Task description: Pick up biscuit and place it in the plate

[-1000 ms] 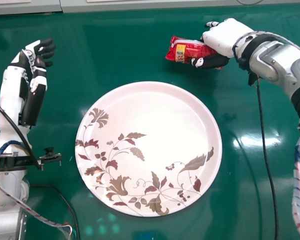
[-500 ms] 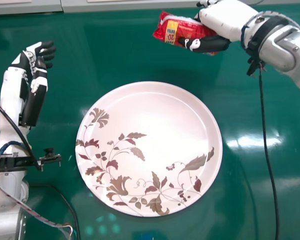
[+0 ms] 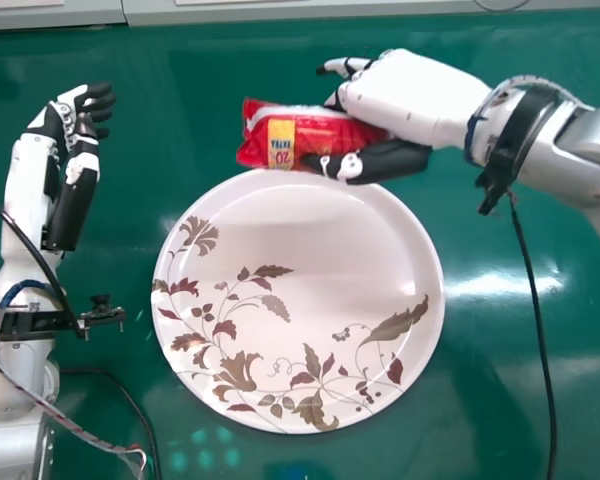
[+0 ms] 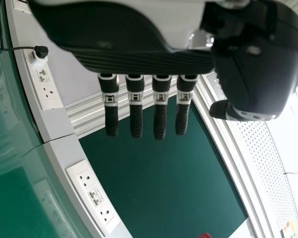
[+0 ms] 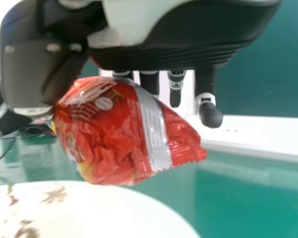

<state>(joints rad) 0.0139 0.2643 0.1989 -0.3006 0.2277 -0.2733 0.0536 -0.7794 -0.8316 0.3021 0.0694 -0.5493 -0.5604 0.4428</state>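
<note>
Table: glossy green | plate: floral | biscuit: above plate's far rim, clamped by right hand's thumb and fingers | left hand: fingers straight, slightly apart | room: white sockets

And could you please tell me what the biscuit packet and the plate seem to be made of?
The biscuit packet looks like glossy plastic film, given its creases and crimped end. The plate is smooth and shiny, perhaps melamine or ceramic.
</note>
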